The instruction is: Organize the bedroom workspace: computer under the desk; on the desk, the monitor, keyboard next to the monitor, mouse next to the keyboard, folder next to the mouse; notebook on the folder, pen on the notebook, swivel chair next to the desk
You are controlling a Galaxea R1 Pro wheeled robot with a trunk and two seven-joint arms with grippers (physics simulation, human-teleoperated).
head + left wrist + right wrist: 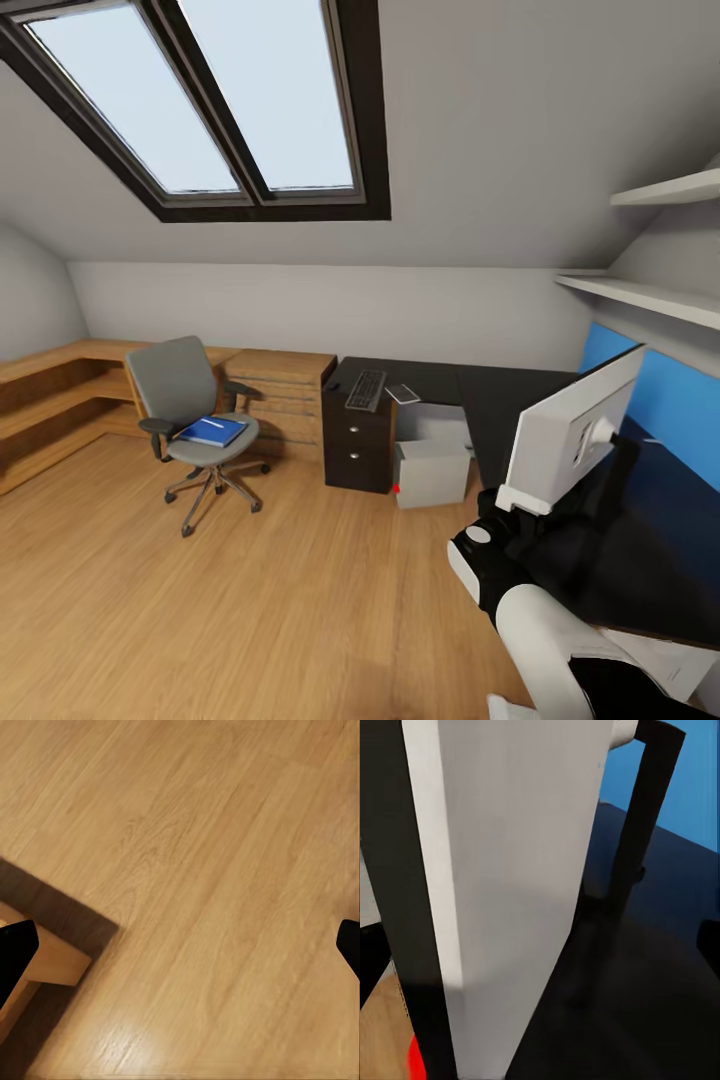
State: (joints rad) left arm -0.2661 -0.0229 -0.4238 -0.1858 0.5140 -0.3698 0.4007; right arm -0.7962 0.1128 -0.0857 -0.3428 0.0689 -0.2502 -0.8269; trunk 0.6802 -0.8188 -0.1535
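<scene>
My right gripper (503, 507) is open at the lower corner of the monitor (568, 430), whose white back (510, 870) and black stand (641, 817) loom between the fingers. The monitor stands on the black desk (500, 400). At the desk's far end lie the keyboard (366, 390), the small black mouse (333, 385) and the pale notebook (403, 393). The computer (432, 470) stands under the desk. Away at the left, the swivel chair (185, 390) carries the blue folder (213, 432) with the pen (213, 424) on it. My left gripper (180, 945) hangs open over the floor.
A light wooden dresser (285, 395) and low wooden shelving (50, 400) line the back wall beside the desk's dark drawer unit (357, 450). White shelves (650, 295) hang over the desk at the right. Open wooden floor (250, 600) lies between me and the chair.
</scene>
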